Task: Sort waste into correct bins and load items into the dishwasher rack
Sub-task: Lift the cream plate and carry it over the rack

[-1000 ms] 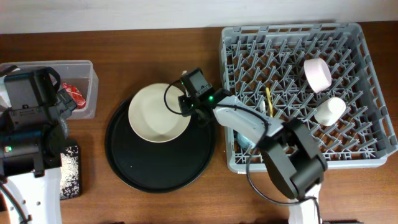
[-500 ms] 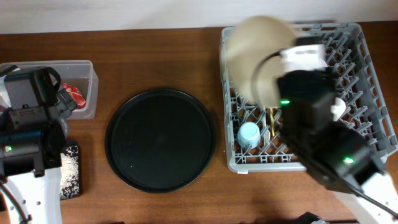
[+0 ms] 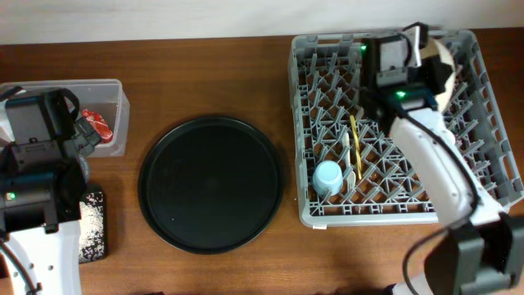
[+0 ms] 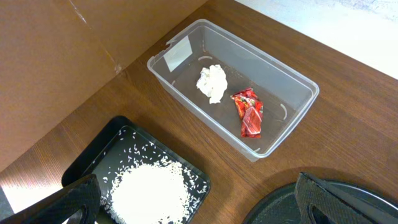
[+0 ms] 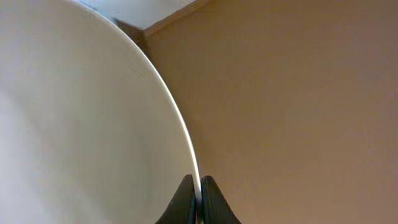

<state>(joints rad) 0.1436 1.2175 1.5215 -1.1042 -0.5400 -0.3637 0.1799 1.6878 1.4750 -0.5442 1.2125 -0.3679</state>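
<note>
My right gripper (image 5: pixel 199 196) is shut on the rim of the large cream plate (image 5: pixel 81 124). In the overhead view it (image 3: pixel 424 54) holds the plate (image 3: pixel 443 67) on edge over the back right of the grey dishwasher rack (image 3: pixel 323 98). A light blue cup (image 3: pixel 327 177) and a yellow fork (image 3: pixel 356 147) sit in the rack. The pink bowl and white cup are hidden by the arm. My left gripper (image 4: pixel 199 208) is open and empty above the black bin (image 4: pixel 87 165) of rice grains (image 4: pixel 149 190). The clear tub (image 4: pixel 292 87) holds the white tissue (image 4: pixel 212 82) and red wrapper (image 4: pixel 249 112).
A large round black tray (image 3: pixel 211 184) lies bare between the bins and the rack. The clear tub (image 3: pixel 116 111) and black bin (image 3: pixel 95 225) sit at the table's left edge, partly under my left arm. Brown wood table surrounds them.
My right gripper has lifted the cream plate off the round black tray and carried it right, over the rack, turning it on edge. The left arm has not moved.
</note>
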